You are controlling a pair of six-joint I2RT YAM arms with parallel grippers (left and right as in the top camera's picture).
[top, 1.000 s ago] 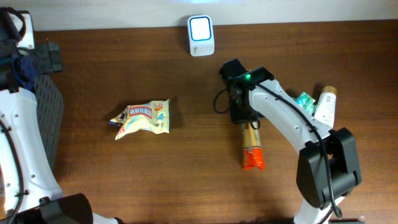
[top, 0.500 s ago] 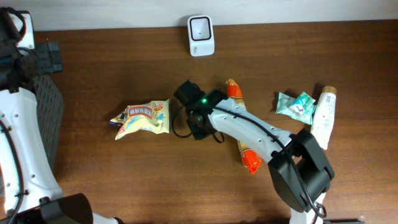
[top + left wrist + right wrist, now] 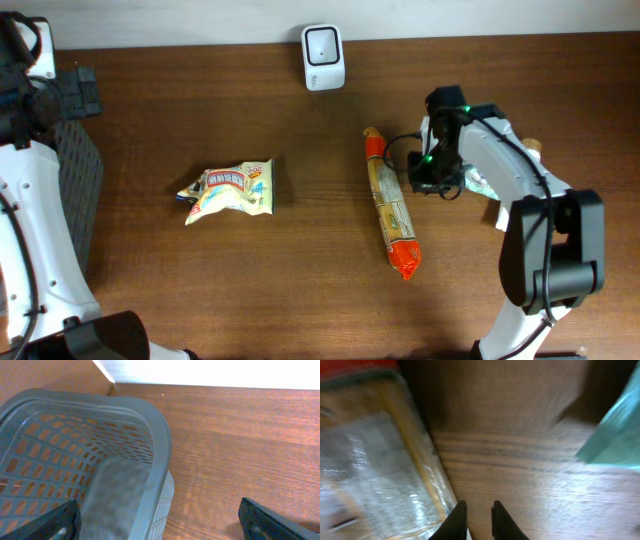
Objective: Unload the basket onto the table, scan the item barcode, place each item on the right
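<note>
A long clear snack pack with red ends (image 3: 390, 215) lies flat on the wooden table, running from back to front. My right gripper (image 3: 432, 178) hovers just to its right; in the right wrist view the jaws (image 3: 479, 520) stand almost together with only bare wood between them, and the pack (image 3: 375, 460) sits just left of them. The white barcode scanner (image 3: 323, 45) stands at the back edge, its face dark. My left gripper (image 3: 160, 522) is wide open over the rim of a grey basket (image 3: 150, 425), holding nothing.
A yellow snack bag (image 3: 228, 190) lies left of centre. A green packet (image 3: 620, 430) lies right of the right gripper, and a bottle cap (image 3: 533, 146) peeks out behind the right arm. The grey mesh basket (image 3: 78, 190) stands at the left edge.
The right arm swung left toward the snack bag, then back to the right of the long pack. The pack lies in about the same place. The scanner's light went out.
</note>
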